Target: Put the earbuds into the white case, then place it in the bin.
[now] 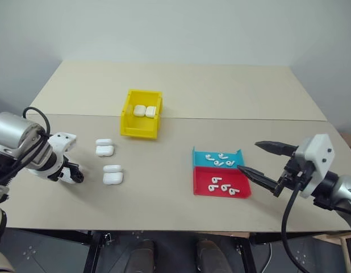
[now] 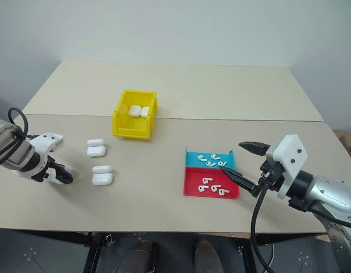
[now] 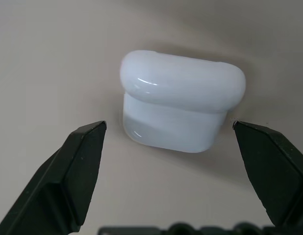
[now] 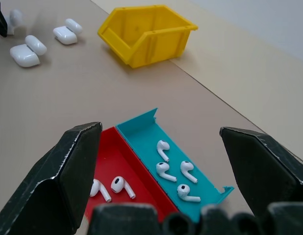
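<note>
The left claw (image 3: 166, 142) is held released above a white case (image 3: 181, 107) on the bench (image 1: 164, 187); the right claw (image 4: 161, 161) is spread, empty, above the earbuds (image 4: 173, 174).

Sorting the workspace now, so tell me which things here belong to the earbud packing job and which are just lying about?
Job:
- earbuds
- open white case
- yellow bin
- left tool, open
- right tool, open

Lying about:
- second open case
- two cases in the bin
</note>
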`<control>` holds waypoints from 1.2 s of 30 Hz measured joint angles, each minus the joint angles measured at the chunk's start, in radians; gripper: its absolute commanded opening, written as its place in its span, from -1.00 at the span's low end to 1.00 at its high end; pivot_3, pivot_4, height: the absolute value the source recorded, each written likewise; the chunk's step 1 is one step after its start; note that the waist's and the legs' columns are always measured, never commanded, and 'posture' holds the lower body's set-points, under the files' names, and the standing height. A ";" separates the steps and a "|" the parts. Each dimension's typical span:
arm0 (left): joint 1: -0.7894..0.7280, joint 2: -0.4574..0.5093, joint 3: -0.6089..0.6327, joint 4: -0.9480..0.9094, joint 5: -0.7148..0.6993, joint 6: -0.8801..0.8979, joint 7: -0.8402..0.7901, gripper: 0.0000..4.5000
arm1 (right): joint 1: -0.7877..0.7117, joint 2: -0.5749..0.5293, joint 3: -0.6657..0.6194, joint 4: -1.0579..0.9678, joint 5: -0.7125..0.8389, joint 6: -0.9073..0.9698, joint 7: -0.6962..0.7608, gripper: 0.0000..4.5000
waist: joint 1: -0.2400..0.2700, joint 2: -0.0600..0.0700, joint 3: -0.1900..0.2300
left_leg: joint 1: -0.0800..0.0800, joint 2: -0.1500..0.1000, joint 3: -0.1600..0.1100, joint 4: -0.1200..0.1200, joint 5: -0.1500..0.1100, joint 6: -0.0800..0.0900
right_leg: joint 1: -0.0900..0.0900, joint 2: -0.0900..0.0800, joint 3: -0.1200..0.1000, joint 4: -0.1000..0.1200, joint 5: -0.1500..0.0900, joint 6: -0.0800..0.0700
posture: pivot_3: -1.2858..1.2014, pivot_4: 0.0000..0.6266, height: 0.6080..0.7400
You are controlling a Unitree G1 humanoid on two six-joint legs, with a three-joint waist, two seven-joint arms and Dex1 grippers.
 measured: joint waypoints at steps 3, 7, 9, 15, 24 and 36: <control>-0.002 -0.007 -0.014 0.000 0.045 0.000 -0.053 1.00 | 0.000 0.000 0.000 0.000 0.000 0.000 -0.002 0.99 | 0.000 0.000 0.000 | 0.000 0.000 0.000 0.000 0.000 0.000 | 0.000 0.000 0.000 0.000 0.000 0.000 | 0.03 -0.52 1.00; -0.002 -0.019 -0.029 -0.001 0.093 0.000 -0.114 1.00 | 0.000 0.000 0.000 0.000 0.000 0.000 -0.003 0.99 | 0.000 0.000 0.000 | 0.000 0.000 0.000 0.000 0.000 0.000 | 0.000 0.000 0.000 0.000 0.000 0.000 | 0.03 -0.52 1.00; -0.002 -0.019 -0.034 -0.004 0.111 0.000 -0.140 1.00 | 0.000 0.000 0.000 0.000 0.000 0.000 -0.003 0.99 | -0.001 0.000 0.000 | 0.000 0.000 0.000 0.000 0.000 0.000 | 0.000 0.000 0.000 0.000 0.000 0.000 | 0.03 -0.52 1.00; -0.002 -0.026 -0.041 -0.020 0.166 0.000 -0.191 0.83 | 0.000 0.000 0.000 0.000 0.000 0.000 -0.006 1.00 | 0.000 0.000 0.000 | 0.000 0.001 0.000 0.000 0.000 0.000 | 0.000 0.001 0.000 0.000 0.000 0.000 | 0.03 -0.52 1.00; 0.000 -0.034 -0.041 -0.020 0.218 0.000 -0.230 0.24 | -0.001 0.000 0.000 0.000 0.000 0.000 -0.009 1.00 | 0.000 0.000 0.000 | -0.001 0.001 0.000 0.000 0.000 0.000 | 0.000 0.001 0.000 0.000 0.000 0.000 | 0.03 -0.52 1.00; 0.178 0.026 0.285 -0.116 0.220 -0.086 -0.282 0.24 | -0.024 0.000 0.008 0.010 -0.004 0.000 -0.012 1.00 | -0.004 0.000 0.000 | -0.005 0.003 -0.001 0.000 0.000 0.000 | -0.007 0.002 0.002 0.003 0.001 -0.001 | 0.03 -0.52 1.00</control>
